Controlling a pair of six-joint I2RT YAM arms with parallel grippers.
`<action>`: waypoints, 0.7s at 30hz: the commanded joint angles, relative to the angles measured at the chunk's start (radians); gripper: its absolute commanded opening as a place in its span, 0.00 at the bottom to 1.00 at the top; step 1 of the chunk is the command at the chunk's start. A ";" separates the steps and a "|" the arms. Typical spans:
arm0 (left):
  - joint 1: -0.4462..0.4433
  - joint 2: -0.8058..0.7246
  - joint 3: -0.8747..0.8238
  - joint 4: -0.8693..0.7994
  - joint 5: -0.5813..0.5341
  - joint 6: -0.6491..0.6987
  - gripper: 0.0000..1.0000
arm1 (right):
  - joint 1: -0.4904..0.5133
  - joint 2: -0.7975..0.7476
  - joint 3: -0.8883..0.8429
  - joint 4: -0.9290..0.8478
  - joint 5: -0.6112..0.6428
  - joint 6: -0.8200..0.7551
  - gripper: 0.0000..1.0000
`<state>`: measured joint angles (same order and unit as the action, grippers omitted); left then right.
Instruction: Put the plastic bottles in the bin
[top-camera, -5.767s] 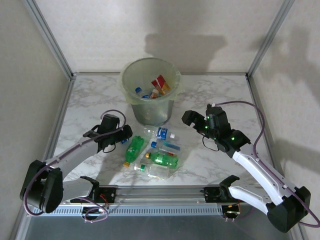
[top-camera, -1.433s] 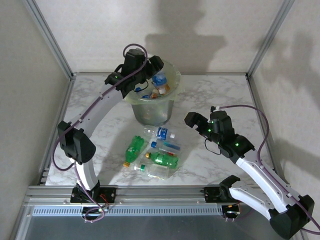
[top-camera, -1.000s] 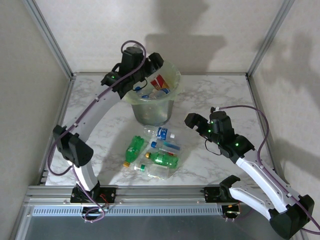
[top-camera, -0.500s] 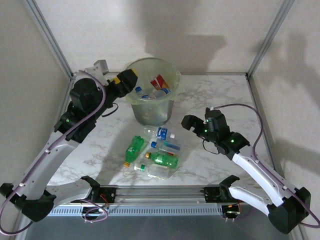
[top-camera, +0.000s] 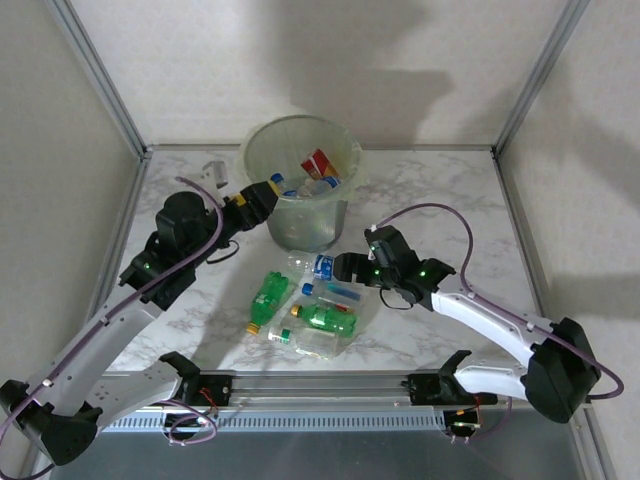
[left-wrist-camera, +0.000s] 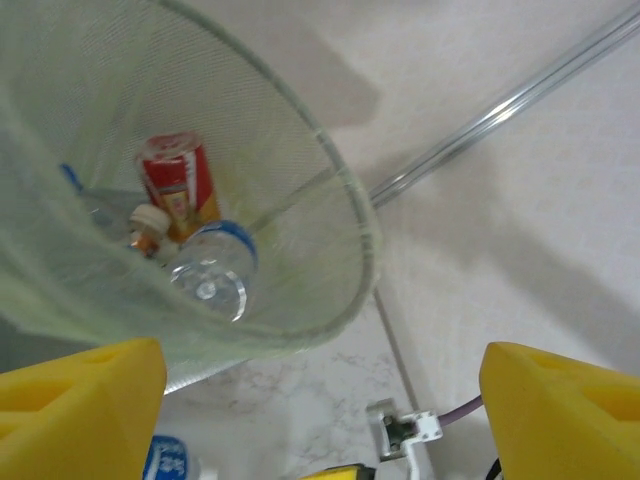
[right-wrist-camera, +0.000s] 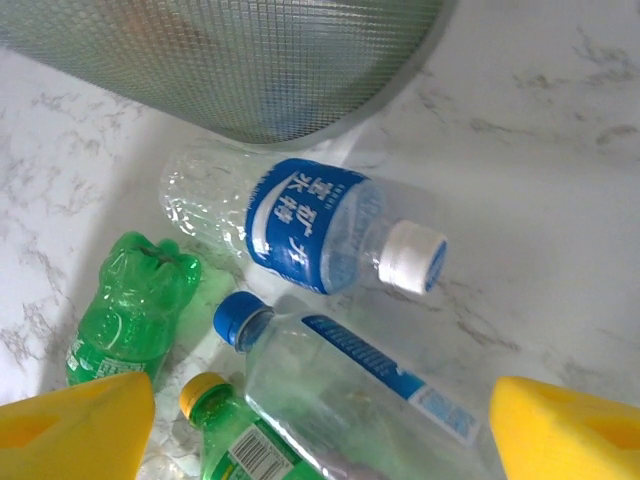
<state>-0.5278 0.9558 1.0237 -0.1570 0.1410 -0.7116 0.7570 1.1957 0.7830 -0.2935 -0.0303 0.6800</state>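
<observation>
The bin (top-camera: 300, 190) stands at the back centre of the marble table, holding several bottles and a can: the red can (left-wrist-camera: 180, 185) and a clear bottle (left-wrist-camera: 210, 275) show through its rim (left-wrist-camera: 350, 215). My left gripper (top-camera: 262, 192) hangs open and empty by the bin's left side, its yellow fingers (left-wrist-camera: 80, 390) wide apart. In front of the bin lie several bottles: a clear one with blue label and white cap (right-wrist-camera: 310, 235), a clear blue-capped one (right-wrist-camera: 350, 380), a green one (right-wrist-camera: 135, 300) and a yellow-capped green one (right-wrist-camera: 235, 440). My right gripper (top-camera: 345, 268) hovers open just above them (right-wrist-camera: 320, 430).
One more bottle lies nearer the front, a clear one (top-camera: 268, 297) with a green cap. The bin's base (right-wrist-camera: 230, 60) is right behind the blue-labelled bottle. Aluminium posts and pale walls enclose the table; a metal rail (top-camera: 320, 385) runs along the near edge.
The left arm carried a blue-labelled bottle over the bin, let it go inside, then drew back down to the bin's left side. The right gripper moved left and lower, over the bottle pile.
</observation>
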 joint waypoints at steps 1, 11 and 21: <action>0.012 -0.042 -0.043 -0.019 -0.060 -0.040 0.78 | -0.013 0.041 -0.027 0.100 -0.042 -0.068 0.84; 0.023 -0.088 -0.196 -0.163 -0.150 -0.140 0.70 | -0.048 0.152 -0.015 0.148 -0.092 -0.152 0.84; 0.028 -0.088 -0.274 -0.125 -0.133 -0.193 0.68 | -0.040 0.239 0.036 0.145 -0.055 -0.208 0.92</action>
<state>-0.5083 0.8768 0.7692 -0.2943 0.0216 -0.8780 0.7124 1.4124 0.7788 -0.1669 -0.0986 0.5076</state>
